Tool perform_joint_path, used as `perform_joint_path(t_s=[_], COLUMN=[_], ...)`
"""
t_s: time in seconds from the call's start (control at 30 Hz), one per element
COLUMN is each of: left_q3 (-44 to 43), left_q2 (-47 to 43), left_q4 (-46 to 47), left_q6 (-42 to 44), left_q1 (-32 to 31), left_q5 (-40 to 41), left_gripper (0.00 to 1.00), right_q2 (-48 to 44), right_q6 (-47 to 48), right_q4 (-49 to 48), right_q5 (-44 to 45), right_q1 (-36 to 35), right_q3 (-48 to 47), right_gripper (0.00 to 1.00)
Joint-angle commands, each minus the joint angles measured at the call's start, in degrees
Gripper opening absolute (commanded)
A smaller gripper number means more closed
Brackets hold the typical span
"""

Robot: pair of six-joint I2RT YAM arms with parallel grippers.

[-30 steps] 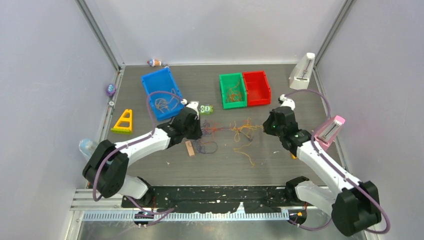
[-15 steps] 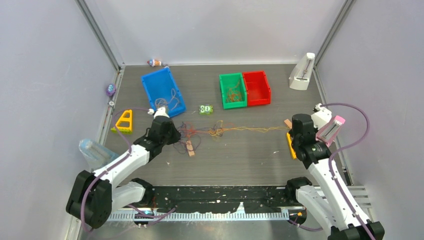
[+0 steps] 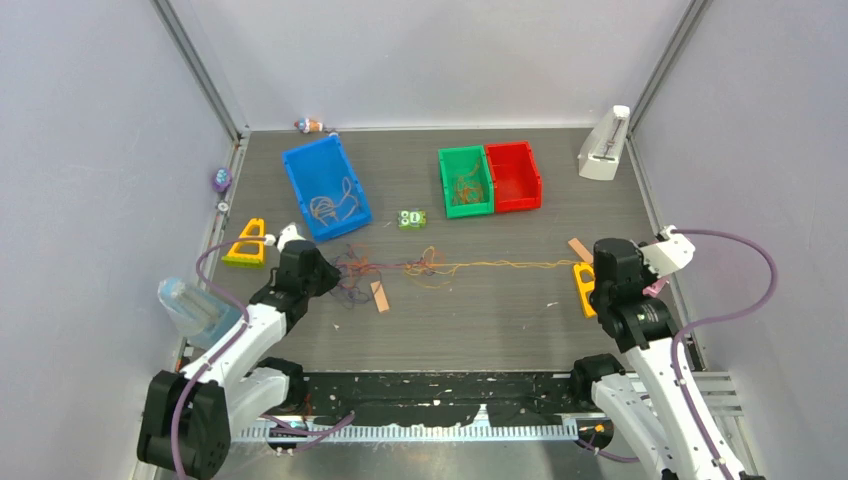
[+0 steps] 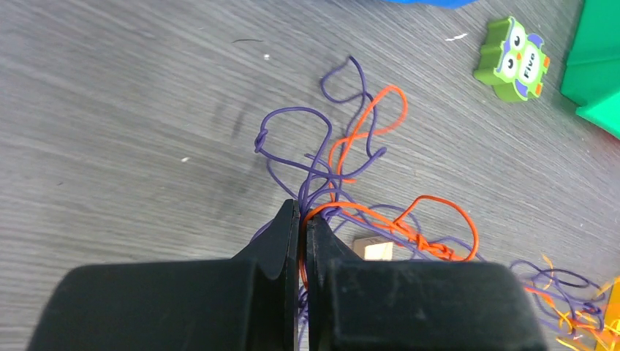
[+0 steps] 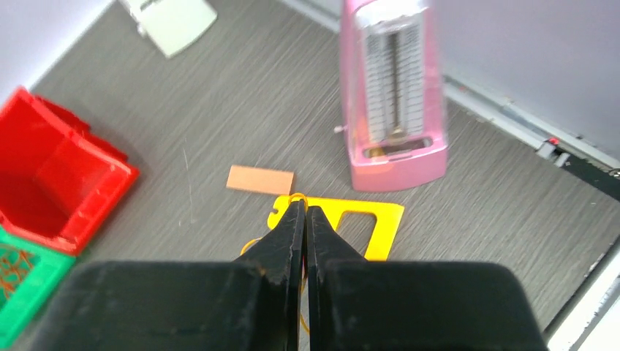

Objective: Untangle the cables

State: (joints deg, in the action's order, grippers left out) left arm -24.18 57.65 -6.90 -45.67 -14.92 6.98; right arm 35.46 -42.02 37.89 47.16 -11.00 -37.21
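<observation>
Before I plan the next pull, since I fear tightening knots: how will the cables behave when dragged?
The cables look floppy: they lie in loose loops by the left gripper. Probably very light, being thread-thin. A strand runs nearly straight toward the right gripper, so pulling harder may tighten the tangle rather than free it.

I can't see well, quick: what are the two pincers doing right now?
Left pincer: closed, holding thin purple and orange wire strands.
Right pincer: closed, holding a thin yellow-orange wire strand.
</observation>
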Motion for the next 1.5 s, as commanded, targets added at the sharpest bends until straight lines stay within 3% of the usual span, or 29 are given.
perform_joint_path(t_s=[0.0,0.17,0.27,0.4,0.53,0.67,0.77,0.8,0.87,0.9,0.93,1.17,1.33,1.47], left_q3=[2.6,3.9,5.0,6.0,6.0,5.9,3.6,3.4,3.2,3.2,3.1,3.5,3.6,3.4], left_q2=[-4.6,-8.2,-9.2,-10.8,-12.8,-13.3,-12.9,-13.4,-14.4,-14.9,-15.3,-13.7,-12.1,-12.8], left_q4=[-0.4,-1.9,-1.8,-1.6,-1.4,3.0,0.7,0.3,-0.2,-0.2,-0.2,1.8,3.0,2.5], left_q6=[-2.2,-2.8,-3.4,-3.4,-3.2,1.3,4.3,4.8,5.8,6.2,6.5,6.9,7.0,7.7], left_q1=[3.2,6.9,13.1,20.2,21.0,19.7,16.1,14.6,12.0,11.2,10.5,9.8,9.8,9.8], left_q5=[3.3,4.2,0.6,-2.6,-3.0,-10.7,-9.7,-8.3,-6.5,-5.3,-4.8,-5.9,-6.7,-6.7], left_gripper=[0.00,0.00,0.00,0.00,0.00,0.00,0.00,0.00,0.00,0.00,0.00,0.00,0.00,0.00], right_q2=[-4.7,-5.3,-6.9,-9.5,-9.3,-8.2,-5.3,-4.6,-0.8,0.2,2.3,11.6,20.9,35.8], right_q6=[-3.9,-4.4,-11.1,-12.6,-9.4,6.6,12.9,14.1,14.6,15.5,18.0,16.4,17.7,24.5], right_q4=[3.0,3.8,8.3,7.7,4.8,-8.5,-13.6,-14.1,-14.7,-14.8,-15.6,-18.8,-25.8,-23.8], right_q5=[13.4,15.5,18.2,19.0,16.0,-1.2,-16.7,-18.7,-23.0,-26.5,-31.8,-45.1,-45.6,-49.5], right_q1=[0.7,0.8,0.9,0.8,0.8,0.8,0.8,0.8,0.8,0.8,0.8,-1.9,-17.7,-24.9], right_q3=[-4.0,-4.9,-4.8,-3.4,-2.8,-0.1,1.0,1.5,1.8,1.7,1.6,2.0,0.6,-9.8], right_gripper=[0.05,0.05,0.05,0.05,0.05,0.05,0.07,0.10,0.54,0.92,0.98,0.95,0.95,0.95])
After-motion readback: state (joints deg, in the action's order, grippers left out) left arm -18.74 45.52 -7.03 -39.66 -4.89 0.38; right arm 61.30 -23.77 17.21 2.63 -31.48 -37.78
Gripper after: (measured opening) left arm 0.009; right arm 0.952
